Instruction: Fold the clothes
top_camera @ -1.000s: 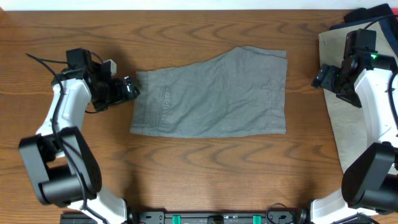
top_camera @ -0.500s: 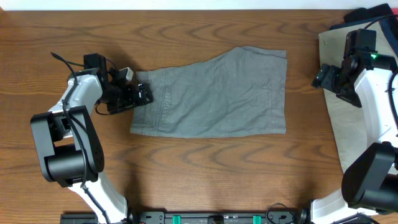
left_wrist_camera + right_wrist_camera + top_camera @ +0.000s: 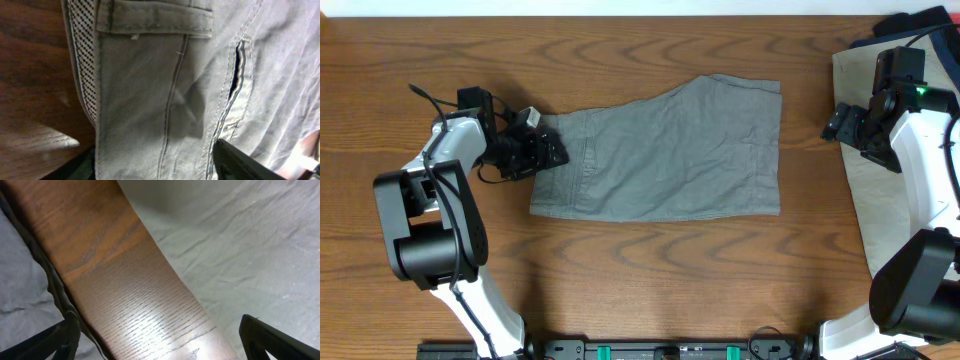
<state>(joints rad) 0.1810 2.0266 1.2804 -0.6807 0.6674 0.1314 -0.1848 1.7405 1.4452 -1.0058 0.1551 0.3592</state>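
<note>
While scanning the overhead view, can spot the mid-grey shorts (image 3: 660,150) lying flat in the middle of the tabletop (image 3: 620,270), waistband end to the left, leg hems to the right. Already folded in half lengthwise, one leg over the other.

Got the left gripper (image 3: 556,152) sitting low right at the waistband edge. From the left wrist view, fingers (image 3: 250,167) spread wide with the cloth between them, not pinching anything. Probably parked there on purpose: the waistband (image 3: 82,60) makes a thick stitched edge, easy to grab, and should carry the whole end over toward the hems. Can also make out what looks like a belt loop (image 3: 155,20) and the pocket slit (image 3: 237,65) up close. Worth not snagging just the pocket layer.

Over on the other side, got the right gripper (image 3: 838,122) hovering at the edge of the khaki-beige pair (image 3: 865,215), well apart from the grey shorts, fingers (image 3: 285,345) spread too, holding nothing. Seems to be keeping out of the way. Dark navy pieces (image 3: 920,20) tucked into the far right corner.
</note>
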